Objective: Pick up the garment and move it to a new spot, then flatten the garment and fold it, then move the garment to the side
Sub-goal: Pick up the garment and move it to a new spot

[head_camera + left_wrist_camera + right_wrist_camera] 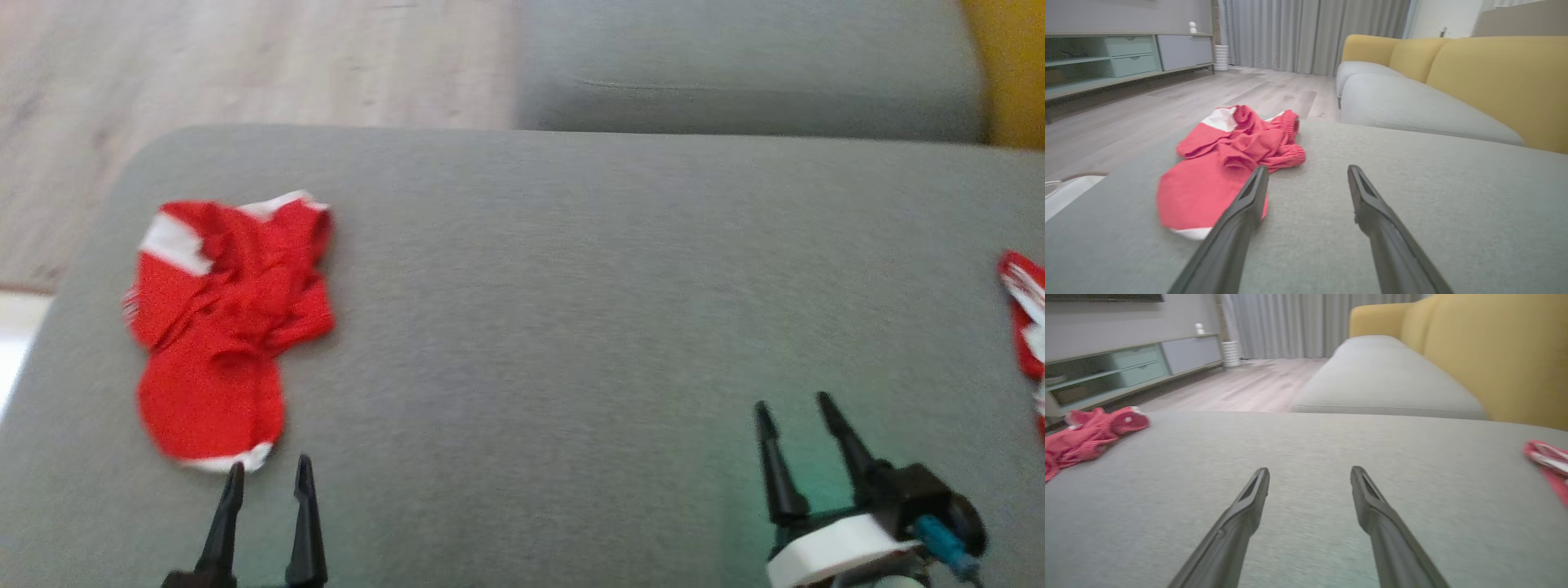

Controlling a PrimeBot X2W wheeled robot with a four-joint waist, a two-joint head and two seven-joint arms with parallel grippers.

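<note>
Two fingers spread on left gripper (270,462), likewise right gripper (792,400) | garment (220,327) crumpled, blurred | red cloth (1024,318) cropped

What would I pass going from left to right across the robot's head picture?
First the crumpled red garment → then the right gripper → then the red-and-white cloth at the right edge.

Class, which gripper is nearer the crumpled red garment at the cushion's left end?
Left. The left gripper is at the near hem of the garment; the right gripper is far to its right.
</note>
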